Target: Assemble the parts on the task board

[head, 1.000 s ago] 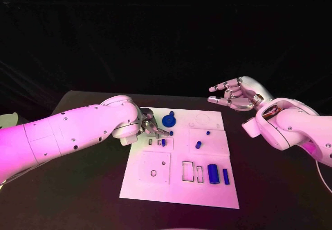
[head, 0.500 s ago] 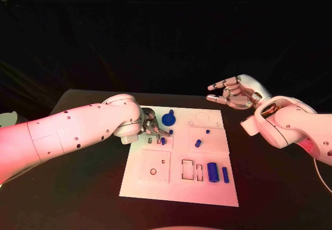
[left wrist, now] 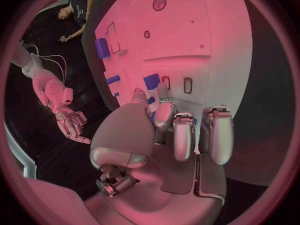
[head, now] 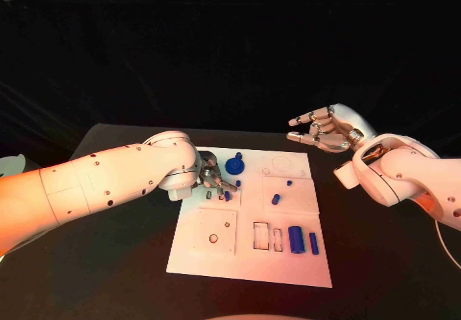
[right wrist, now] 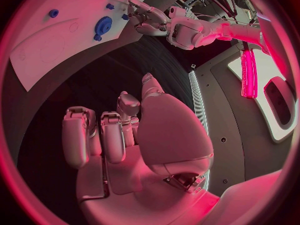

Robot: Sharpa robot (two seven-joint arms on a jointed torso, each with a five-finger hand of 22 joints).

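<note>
- Two hands show. The left hand [head: 213, 176] sits left of centre in the head view, fingers curled down onto the task board [head: 252, 267]; its fingertips [left wrist: 161, 92] touch a small blue part [left wrist: 151, 81]. Whether they grip it I cannot tell.
- The right hand [head: 326, 131] hovers upper right, off the board, fingers loosely spread, holding nothing.
- The blue gear [head: 234, 166] lies near the board's top edge.

Your left arm comes in low, its wrist bent and the left hand [head: 213, 177] turned downward, fingers [left wrist: 177, 135] curled in close beside the thumb. Whether anything sits between the fingertips cannot be told. Your right arm is bent at the elbow, lifting the right hand [head: 326, 130] palm down and inward, fingers [right wrist: 107, 135] loosely curled and apart, holding nothing.
</note>
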